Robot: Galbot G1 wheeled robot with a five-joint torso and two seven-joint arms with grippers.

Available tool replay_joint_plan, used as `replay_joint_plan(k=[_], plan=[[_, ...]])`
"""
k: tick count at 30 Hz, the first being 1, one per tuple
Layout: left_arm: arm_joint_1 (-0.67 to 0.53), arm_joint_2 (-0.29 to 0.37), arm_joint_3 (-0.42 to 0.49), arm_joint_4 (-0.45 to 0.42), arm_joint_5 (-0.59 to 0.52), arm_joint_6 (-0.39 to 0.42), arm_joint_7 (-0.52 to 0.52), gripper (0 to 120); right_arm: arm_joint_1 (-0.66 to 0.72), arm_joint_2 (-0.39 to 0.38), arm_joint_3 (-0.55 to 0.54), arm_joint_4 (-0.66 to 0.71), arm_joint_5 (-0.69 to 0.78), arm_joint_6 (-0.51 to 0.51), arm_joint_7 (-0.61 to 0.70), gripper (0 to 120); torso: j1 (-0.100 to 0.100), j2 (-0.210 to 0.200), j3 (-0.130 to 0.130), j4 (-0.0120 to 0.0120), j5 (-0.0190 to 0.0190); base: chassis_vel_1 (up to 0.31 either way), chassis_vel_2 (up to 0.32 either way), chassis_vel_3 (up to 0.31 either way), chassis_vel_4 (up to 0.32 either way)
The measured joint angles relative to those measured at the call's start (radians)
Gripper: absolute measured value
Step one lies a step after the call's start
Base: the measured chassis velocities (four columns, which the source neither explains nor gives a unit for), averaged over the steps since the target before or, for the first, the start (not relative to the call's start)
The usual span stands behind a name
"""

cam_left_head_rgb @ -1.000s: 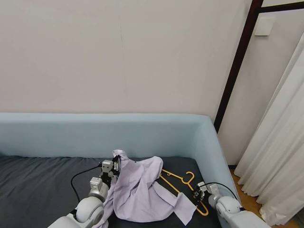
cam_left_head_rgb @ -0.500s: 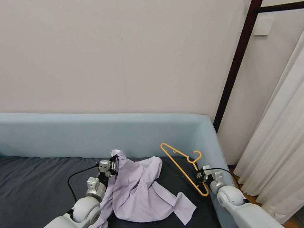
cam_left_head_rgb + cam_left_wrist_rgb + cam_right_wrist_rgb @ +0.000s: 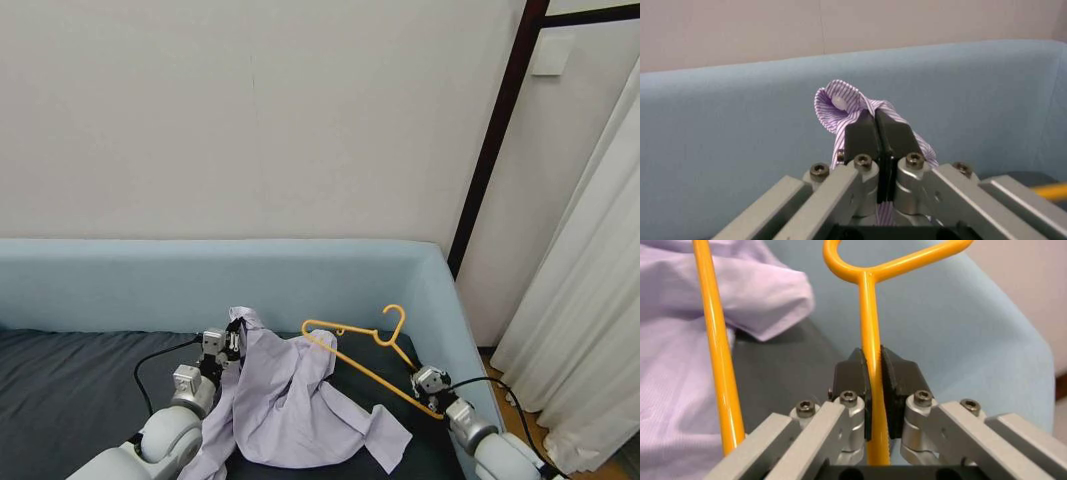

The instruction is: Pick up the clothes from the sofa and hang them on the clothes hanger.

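Above the sofa (image 3: 120, 280), your left pincer (image 3: 232, 338) pinches the shirt (image 3: 290, 405) by an edge, your right pincer (image 3: 428, 383) clamps the hanger (image 3: 352, 358) beside it; threading's in hand, so next steer its arm inside the neck

Soft, even indoor light, pale wall (image 3: 250, 120) bright, faint shadow beneath shirt (image 3: 290, 400), seat cushion (image 3: 70, 380) dark

Glossy plastic hanger (image 3: 869, 315), thin striped cloth shirt (image 3: 290, 400), matt fabric sofa (image 3: 200, 280)
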Motion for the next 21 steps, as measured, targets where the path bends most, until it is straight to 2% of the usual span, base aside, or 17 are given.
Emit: replay_joint_plan(k=[3,8,13,21], plan=[[0.001,0.052,-0.001,-0.04,-0.012,0.015,0.002,0,-0.049,0.01,-0.023,0.017,-0.198,0.067,-0.011,4,0.0,0.0,0.0,0.0002,0.0001,0.0,0.0,0.0,0.0],[0.003,0.077,0.002,-0.059,-0.01,0.039,-0.01,0,-0.056,0.051,-0.091,0.031,-0.314,0.092,-0.003,4,0.0,0.0,0.0,0.0004,-0.0001,0.0,0.0,0.0,0.0],[0.003,0.067,0.017,-0.089,-0.002,0.089,-0.055,0,-0.016,0.07,-0.17,0.057,-0.315,0.062,0.021,4,0.0,0.0,0.0,0.0002,0.0,0.0,0.0,0.0,0.0],[0.013,0.068,0.023,-0.107,0.024,0.129,-0.097,0,0.059,0.105,-0.227,0.019,-0.26,0.047,0.053,4,0.0,0.0,0.0,0.0004,0.0,0.0,0.0,0.0,0.0]])
